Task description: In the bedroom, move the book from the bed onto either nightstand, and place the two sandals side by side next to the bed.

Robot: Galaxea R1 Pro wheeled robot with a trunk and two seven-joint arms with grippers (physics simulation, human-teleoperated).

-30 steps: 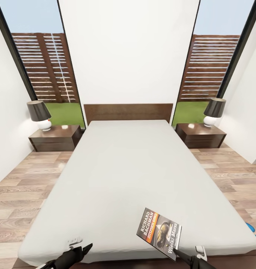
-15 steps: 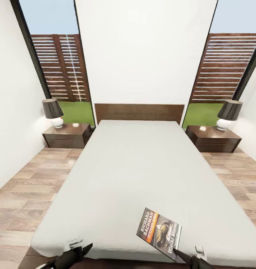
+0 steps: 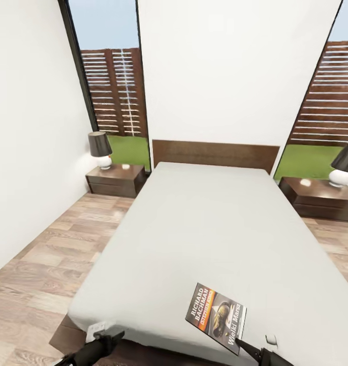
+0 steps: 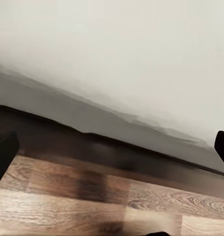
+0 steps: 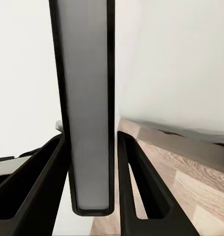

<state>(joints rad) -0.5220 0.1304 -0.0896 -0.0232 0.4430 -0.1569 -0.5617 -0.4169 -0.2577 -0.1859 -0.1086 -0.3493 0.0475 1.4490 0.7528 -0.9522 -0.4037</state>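
My right fingers [image 5: 92, 187] are pinched on the book [image 3: 216, 316], so that hand is full. The bed [image 3: 204, 239] spreads wide ahead of me, its mattress bare beyond the book. On my left, a broad strip of floor [image 3: 46, 264] runs between the bed and the wall [image 3: 31, 152] up to the left nightstand [image 3: 116, 180]. A lamp [image 3: 100, 149] takes the outer part of its top; the inner part is bare. The right nightstand [image 3: 318, 198] has a lamp [image 3: 344, 168] at its far edge. My left fingers [image 4: 4, 157] are spread, with the bed's edge and floor between them.
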